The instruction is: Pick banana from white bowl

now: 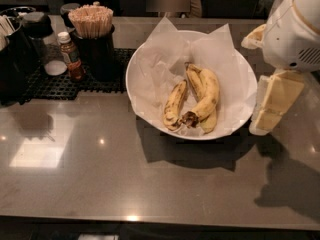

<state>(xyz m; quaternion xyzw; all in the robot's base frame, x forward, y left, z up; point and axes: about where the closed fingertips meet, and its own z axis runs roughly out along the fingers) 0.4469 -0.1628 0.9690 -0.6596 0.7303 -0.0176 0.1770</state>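
Note:
The white bowl (142, 91), wide and lined with crumpled white paper, stands on the grey counter at centre. Three bananas lie in it. The banana (209, 95) is the largest, curved and yellow, with its dark tip low at the middle. A shorter brown-bruised banana (174, 105) lies to its left, and a slimmer one (194, 80) is partly under it. My gripper (257, 81) is at the right, just beside the bowl's right rim, open and empty, with one cream finger (274, 101) low and the other higher up.
A black mat (65, 84) at the back left holds a dark cup of wooden sticks (92, 34), a small brown bottle (71, 56) and dark containers (17, 49). The white arm housing (295, 29) fills the upper right.

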